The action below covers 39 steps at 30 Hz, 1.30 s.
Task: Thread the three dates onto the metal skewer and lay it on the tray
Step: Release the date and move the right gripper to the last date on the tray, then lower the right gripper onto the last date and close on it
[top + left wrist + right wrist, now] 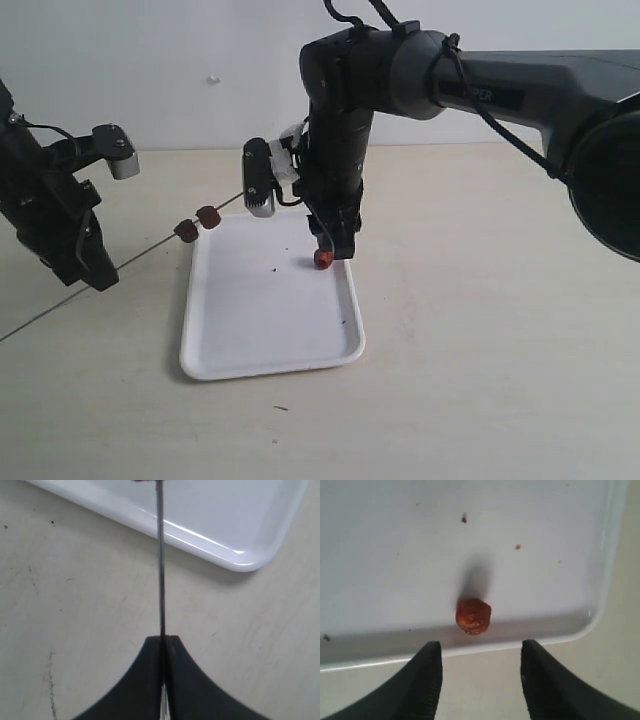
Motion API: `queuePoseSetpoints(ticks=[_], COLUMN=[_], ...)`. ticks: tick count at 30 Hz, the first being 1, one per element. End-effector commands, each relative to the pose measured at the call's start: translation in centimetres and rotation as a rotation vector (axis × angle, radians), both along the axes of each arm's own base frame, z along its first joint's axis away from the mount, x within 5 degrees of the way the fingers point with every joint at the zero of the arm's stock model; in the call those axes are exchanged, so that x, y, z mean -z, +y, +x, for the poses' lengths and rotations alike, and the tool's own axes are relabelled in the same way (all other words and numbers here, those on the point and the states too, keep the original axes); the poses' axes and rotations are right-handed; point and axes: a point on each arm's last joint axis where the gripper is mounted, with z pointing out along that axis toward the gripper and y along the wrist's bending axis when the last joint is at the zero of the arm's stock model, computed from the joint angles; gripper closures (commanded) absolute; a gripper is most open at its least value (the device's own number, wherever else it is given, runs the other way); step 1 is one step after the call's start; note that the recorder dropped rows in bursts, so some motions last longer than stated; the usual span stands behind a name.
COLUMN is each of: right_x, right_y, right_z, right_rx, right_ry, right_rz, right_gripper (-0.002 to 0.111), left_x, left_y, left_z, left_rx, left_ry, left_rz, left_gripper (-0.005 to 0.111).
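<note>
You have a flat white tray with rounded corners, a low rim and a few dark specks. Your thin silvery metal skewer is up in the air at a slant, one end near the tray's far left corner, the rest running out beyond its left side. Two dates, reddish-brown and wrinkled, sit threaded on it side by side just off that corner. The third date lies loose in the tray, just inside the rim near its far right corner.
</note>
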Motion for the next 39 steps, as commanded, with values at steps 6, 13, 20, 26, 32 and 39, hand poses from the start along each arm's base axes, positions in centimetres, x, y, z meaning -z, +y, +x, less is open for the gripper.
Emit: queuePoseSetpoints(ticks=[6, 13, 20, 26, 32, 39], right_x=[1.1, 2.3, 3.8, 4.8, 5.0, 5.0], right_y=[-1.6, -1.9, -1.7, -1.7, -1.4, -0.9], right_z=[0.7, 1.4, 1.5, 1.4, 1.6, 1.3], right_rx=[0.035, 0.083, 0.124, 0.125, 0.153, 0.225], right_ry=[0.025, 0.009, 0.033, 0.055, 0.046, 0.088], right_rz=[-0.026, 0.000, 0.025, 0.014, 0.046, 0.118], right_gripper=[0.061, 0.061, 0.061, 0.061, 0.061, 0.061], left_x=[-0.1, -0.1, -0.1, -0.1, -0.1, -0.1], left_y=[0.1, 0.1, 0.1, 0.1, 0.1, 0.1], left_z=[-0.1, -0.1, -0.1, -0.1, -0.1, -0.1], left_rx=[-0.004, -0.007, -0.007, -0.007, -0.008, -0.008], left_ry=[0.005, 0.006, 0.006, 0.006, 0.004, 0.004], left_rz=[0.004, -0.003, -0.003, -0.003, -0.003, -0.003], left_gripper=[0.107, 0.107, 0.107, 0.107, 0.107, 0.107])
